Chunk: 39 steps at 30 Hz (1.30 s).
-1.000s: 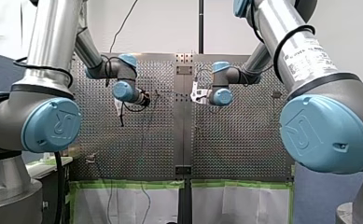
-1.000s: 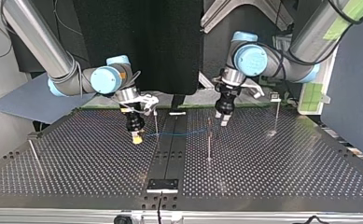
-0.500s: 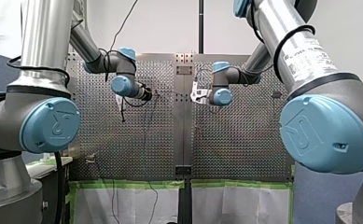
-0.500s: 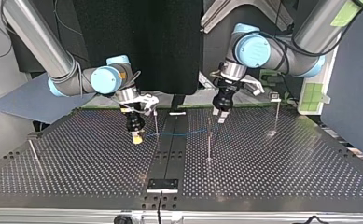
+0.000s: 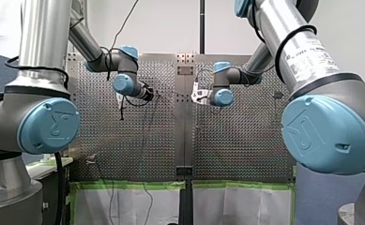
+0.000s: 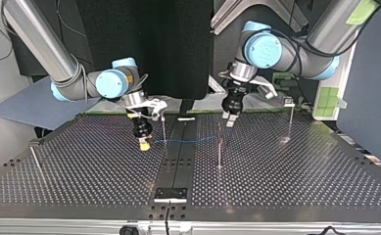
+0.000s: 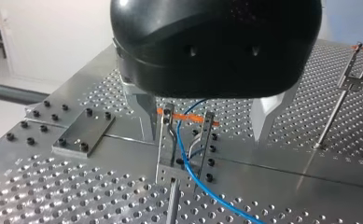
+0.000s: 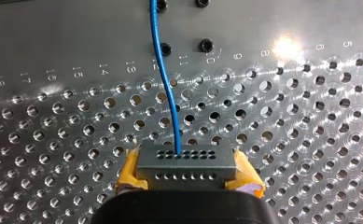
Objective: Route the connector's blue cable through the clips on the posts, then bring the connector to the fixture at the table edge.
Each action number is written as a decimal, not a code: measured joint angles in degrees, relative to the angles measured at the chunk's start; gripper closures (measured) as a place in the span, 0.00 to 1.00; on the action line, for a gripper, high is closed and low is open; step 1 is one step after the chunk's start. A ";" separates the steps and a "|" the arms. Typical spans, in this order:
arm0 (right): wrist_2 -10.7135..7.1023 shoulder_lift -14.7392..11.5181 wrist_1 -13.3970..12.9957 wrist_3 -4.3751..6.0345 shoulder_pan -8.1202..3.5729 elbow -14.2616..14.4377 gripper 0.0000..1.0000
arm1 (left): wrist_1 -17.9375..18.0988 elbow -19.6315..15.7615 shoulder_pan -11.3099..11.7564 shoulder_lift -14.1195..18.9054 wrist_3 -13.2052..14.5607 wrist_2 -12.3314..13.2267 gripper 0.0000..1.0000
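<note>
While my right end effector [image 6: 143, 143] holds the connector [image 8: 184, 161] clamped between its yellow pads [image 8: 129, 176], low over the worktop [image 6: 80, 166] at the top view's left, the blue cable [image 6: 193, 140] runs right past one post [image 6: 163, 128] toward a second post [image 6: 220, 149]. My left end effector [image 7: 203, 138] hangs near that second post, fingers apart and gripping nothing.

The step in hand appears to be grasping the cable. Lower until the cable lies between the fingers, clear of the clip posts [image 7: 163, 149], then close gently and leave slack.

Only the right wrist view shows the cable leaving the connector's face. Only the left wrist view shows the cable threading between the clip posts.
</note>
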 joint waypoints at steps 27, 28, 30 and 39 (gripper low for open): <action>0.00 0.00 0.15 0.03 0.00 0.00 1.00 | 1.03 0.01 -0.70 0.01 2.59 0.23 0.00; 0.00 0.00 0.15 0.05 0.01 0.00 1.00 | 1.03 0.02 -0.70 0.01 2.59 0.23 0.00; 0.00 0.00 0.13 0.11 0.01 0.00 1.00 | 1.03 0.02 -0.70 0.01 2.60 0.23 0.00; 0.00 0.01 0.19 0.16 -0.07 -0.01 1.00 | 1.03 0.02 -0.70 0.02 2.44 0.15 0.00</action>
